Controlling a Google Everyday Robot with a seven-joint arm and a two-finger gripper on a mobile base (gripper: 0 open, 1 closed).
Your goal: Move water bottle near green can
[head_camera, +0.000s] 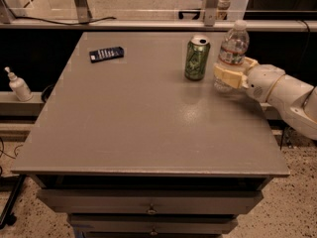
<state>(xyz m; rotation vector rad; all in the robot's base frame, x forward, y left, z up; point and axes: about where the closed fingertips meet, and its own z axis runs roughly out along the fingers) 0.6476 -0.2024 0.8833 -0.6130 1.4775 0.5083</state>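
Observation:
The water bottle (233, 46) is clear ribbed plastic with a white cap and a red and white label band. It stands upright at the far right of the grey table (143, 128). The green can (197, 58) with a silver top stands just left of it, a small gap between them. My gripper (229, 76) reaches in from the right on a white arm. Its cream fingers (225, 77) are opening around the lower body of the bottle.
A dark flat remote-like device (106, 54) lies at the far left of the table. A small white pump bottle (19, 85) stands on a ledge left of the table. Drawers (148, 207) sit under the front edge. The table's right edge is near the arm.

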